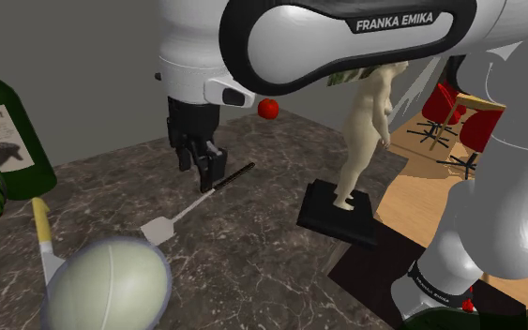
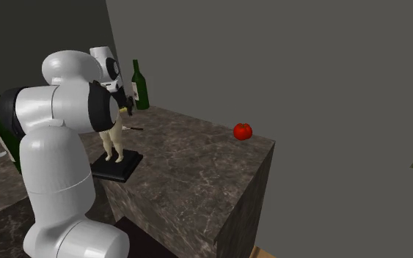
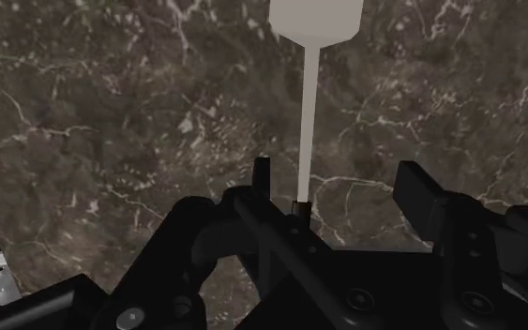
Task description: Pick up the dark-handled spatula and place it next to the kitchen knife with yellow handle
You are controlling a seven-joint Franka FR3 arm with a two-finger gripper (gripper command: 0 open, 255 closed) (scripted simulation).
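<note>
On the dark veined marble counter [image 1: 252, 234], the spatula [image 1: 188, 206] lies flat. In the shoulder view its long axis slants from lower left to upper right. The pale square blade is the low end, aimed toward the yellow-handled kitchen knife [image 1: 42, 230], and the thin dark handle points up toward the small red tomato [image 1: 268, 109]. The all-black two-finger gripper [image 1: 207, 167] is over the place where the pale shaft meets the dark handle. In the wrist view the gripper [image 3: 341, 183] has its jaws apart with the handle's start between them, much nearer one finger than the other. Whether that finger touches it I cannot tell. The knife lies well apart from the spatula with its yellow handle away from the camera. Its grey blade runs down beside a pale greenish ball [image 1: 112, 286], which crowds that end. Bare marble lies between the spatula's blade and the knife. A dark green wine bottle [image 1: 4, 131] stands behind the knife. On the spatula's other side, a tan figurine on a black slab base [image 1: 337, 214] stands near the counter's edge. In the second exterior view the tomato [image 2: 242, 131] sits close to the counter's far corner.
</note>
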